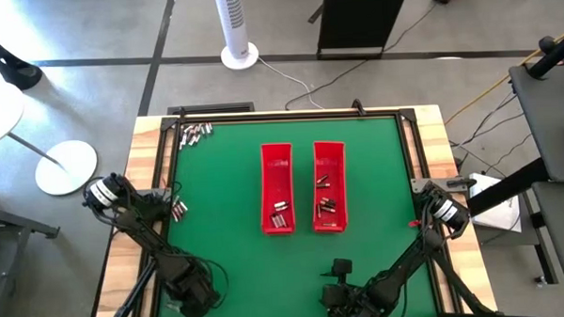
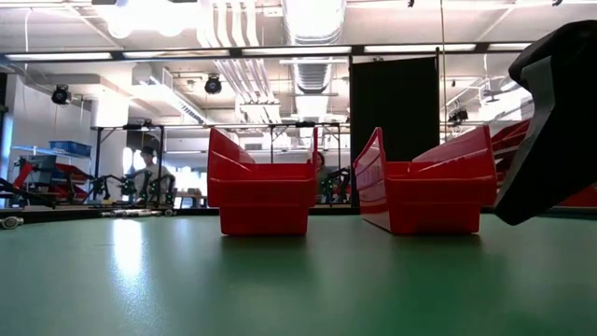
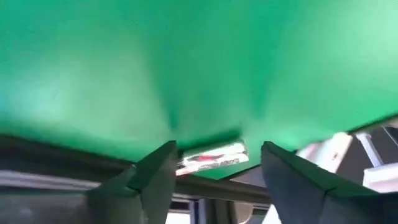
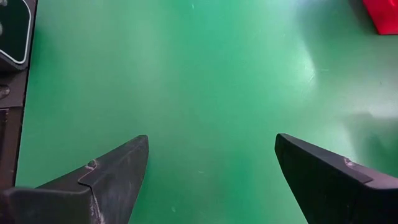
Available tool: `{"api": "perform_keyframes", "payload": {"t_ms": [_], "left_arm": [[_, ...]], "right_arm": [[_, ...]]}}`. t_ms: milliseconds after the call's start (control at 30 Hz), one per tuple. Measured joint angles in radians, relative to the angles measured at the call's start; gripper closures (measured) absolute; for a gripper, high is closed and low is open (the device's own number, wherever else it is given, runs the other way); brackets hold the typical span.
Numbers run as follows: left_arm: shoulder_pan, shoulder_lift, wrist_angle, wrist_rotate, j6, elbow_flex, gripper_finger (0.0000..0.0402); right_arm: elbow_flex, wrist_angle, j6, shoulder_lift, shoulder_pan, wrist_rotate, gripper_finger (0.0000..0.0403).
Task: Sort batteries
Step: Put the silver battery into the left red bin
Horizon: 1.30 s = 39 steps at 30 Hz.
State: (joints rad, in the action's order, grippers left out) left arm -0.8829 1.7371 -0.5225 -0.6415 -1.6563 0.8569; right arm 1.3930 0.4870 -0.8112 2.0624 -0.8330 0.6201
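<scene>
Battery sorting on a green bench [image 1: 376,155], seen with both arms drawn back to the near edge.

Nearest, the right end effector [image 4: 208,171] is held released above bare green surface, nothing between its fingers. At the left edge, the left end effector [image 3: 214,177] is half open and closing, one silvery cell with a reddish band lying between the fingers, not yet gripped. Mid-bench, two red trays [image 1: 277,177] are set side by side, batteries lying in each. Farthest, a loose pile [image 1: 195,133] is seen at the far left corner.
</scene>
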Motion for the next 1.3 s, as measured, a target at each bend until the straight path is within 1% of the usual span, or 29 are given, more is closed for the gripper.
{"api": "perform_keyframes", "payload": {"t_ms": [133, 233, 300, 400, 467, 567, 700, 800, 933, 1033, 1167, 1300], "left_arm": [[-0.002, 0.000, 0.017, 0.058, 0.022, 0.029, 0.0242], [-0.010, 0.003, 0.007, 0.062, 0.023, 0.028, 0.0277], [-0.018, 0.007, 0.006, 0.060, 0.035, 0.026, 0.0293], [-0.022, 0.009, -0.009, 0.072, 0.056, 0.027, 0.0304], [-0.022, 0.009, -0.062, 0.112, 0.092, 0.047, 0.0304], [-0.022, 0.009, -0.196, 0.215, 0.173, 0.113, 0.0297], [-0.021, 0.009, -0.403, 0.381, 0.267, 0.242, 0.0274], [-0.039, 0.011, -0.505, 0.468, 0.314, 0.337, 0.0250], [-0.123, 0.051, -0.553, 0.477, 0.436, 0.431, 0.0223], [-0.199, 0.086, -0.554, 0.476, 0.529, 0.474, 0.0213], [-0.258, 0.144, -0.580, 0.475, 0.548, 0.483, 0.0214], [-0.262, 0.193, -0.581, 0.462, 0.576, 0.475, 0.0227]], "right_arm": [[0.000, 0.001, 0.000, 0.000, 0.000, 0.000, 0.0058], [0.000, 0.002, 0.000, 0.000, 0.000, 0.000, 0.0058], [0.000, 0.002, -0.001, 0.000, 0.000, 0.000, 0.0058], [0.000, 0.002, -0.001, 0.000, 0.000, 0.000, 0.0058], [0.000, 0.002, 0.000, 0.000, 0.000, 0.000, 0.0058], [0.000, 0.002, 0.000, 0.000, 0.000, 0.000, 0.0058], [0.000, 0.002, 0.001, 0.000, 0.000, 0.000, 0.0058], [0.000, 0.002, 0.001, 0.000, 0.000, 0.000, 0.0058], [0.000, 0.002, 0.000, 0.000, 0.000, 0.000, 0.0058], [0.000, 0.002, 0.000, 0.000, 0.000, 0.000, 0.0058], [0.000, 0.002, 0.002, 0.000, 0.000, 0.000, 0.0058], [0.000, 0.002, 0.012, 0.000, 0.004, 0.000, 0.0058]]}}
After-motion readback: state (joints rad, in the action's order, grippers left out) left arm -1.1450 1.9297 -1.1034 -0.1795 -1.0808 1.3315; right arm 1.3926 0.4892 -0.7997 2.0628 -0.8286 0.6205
